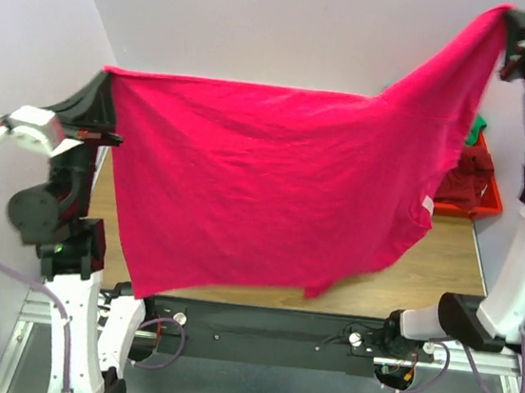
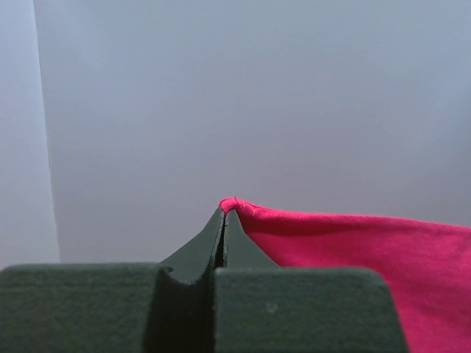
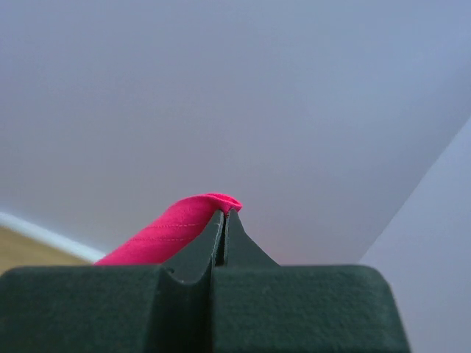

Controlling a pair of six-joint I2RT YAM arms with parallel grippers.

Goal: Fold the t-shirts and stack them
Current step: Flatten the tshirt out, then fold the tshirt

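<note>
A magenta t-shirt hangs spread in the air above the table, stretched between both arms. My left gripper is shut on its left corner; in the left wrist view the cloth runs off to the right from the closed tips. My right gripper is shut on the shirt's other corner, held higher at the top right; in the right wrist view a hemmed edge leads left from the closed tips. Other shirts, dark red and green, lie in the bin, mostly hidden.
A red plastic bin with cloth in it stands at the right edge of the wooden table. Grey walls stand close on the left and behind. The hanging shirt hides most of the tabletop.
</note>
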